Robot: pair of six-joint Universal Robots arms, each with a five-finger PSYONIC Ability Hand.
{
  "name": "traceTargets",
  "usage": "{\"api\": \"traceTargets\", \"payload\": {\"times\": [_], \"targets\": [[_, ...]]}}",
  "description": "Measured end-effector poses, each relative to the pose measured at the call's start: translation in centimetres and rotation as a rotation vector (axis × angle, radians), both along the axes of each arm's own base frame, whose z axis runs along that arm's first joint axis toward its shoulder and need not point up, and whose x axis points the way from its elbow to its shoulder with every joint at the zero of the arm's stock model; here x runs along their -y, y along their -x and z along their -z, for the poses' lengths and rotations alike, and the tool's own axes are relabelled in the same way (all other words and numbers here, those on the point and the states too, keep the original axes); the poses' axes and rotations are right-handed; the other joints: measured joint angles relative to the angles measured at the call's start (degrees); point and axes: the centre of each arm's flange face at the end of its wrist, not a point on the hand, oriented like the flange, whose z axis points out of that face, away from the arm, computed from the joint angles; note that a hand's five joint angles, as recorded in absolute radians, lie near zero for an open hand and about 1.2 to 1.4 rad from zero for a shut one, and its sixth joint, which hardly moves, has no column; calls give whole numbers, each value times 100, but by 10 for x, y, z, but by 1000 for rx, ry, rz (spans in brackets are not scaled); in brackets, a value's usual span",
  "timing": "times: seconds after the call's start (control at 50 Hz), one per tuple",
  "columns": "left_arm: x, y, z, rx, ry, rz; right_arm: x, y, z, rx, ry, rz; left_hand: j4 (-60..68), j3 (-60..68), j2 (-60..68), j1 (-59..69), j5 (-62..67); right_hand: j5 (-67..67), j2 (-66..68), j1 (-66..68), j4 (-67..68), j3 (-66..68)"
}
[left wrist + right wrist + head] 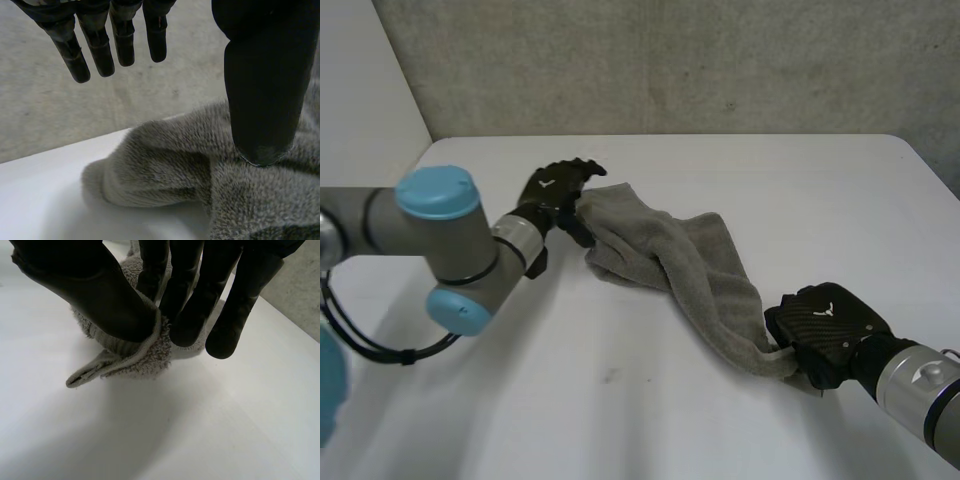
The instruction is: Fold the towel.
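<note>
Right hand (830, 325) pinches the towel (695, 255) at one end; left hand (555, 190), fingers apart, thumb at the other; both bear white emblems.

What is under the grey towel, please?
The white table lies under the towel. Whatever else might be beneath its bunched folds is covered. The right hand pinches its near corner.

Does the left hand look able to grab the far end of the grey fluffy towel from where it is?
Probably yes. The left hand is open right at the far end of the grey fluffy towel, with nothing between them; the right hand pinches the near end.
</note>
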Motion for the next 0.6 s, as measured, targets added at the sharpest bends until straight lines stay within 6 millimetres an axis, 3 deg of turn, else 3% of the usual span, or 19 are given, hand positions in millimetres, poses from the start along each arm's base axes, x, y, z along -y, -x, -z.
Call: {"api": "traceTargets", "payload": {"times": [0.12,0.22,0.3,0.34,0.42,0.5,0.6], "targets": [[10,20,23,82,32,66,-1,-1,3,2,2,-2,98,119,114,119,92,0,0,0,0,0],[12,33,39,155,49,102,-1,-1,4,0,-2,-3,1052,1045,1132,1130,1025,0,0,0,0,0],[12,39,45,190,58,112,0,-1,4,-1,-4,-1,3576,3556,3650,3617,3532,0,0,0,0,0],[11,41,44,194,64,112,0,0,5,-1,-4,0,4314,4331,4353,4276,4232,0,0,0,0,0],[9,43,31,191,87,91,1,0,5,-2,-4,2,4879,4847,4872,4749,4732,0,0,0,0,0],[9,38,2,183,124,-3,3,0,6,-1,3,7,5025,4986,5011,4852,4862,0,0,0,0,0],[0,17,-42,180,152,-168,8,0,5,17,22,22,5068,5037,5048,4875,4902,0,0,0,0,0]]}}
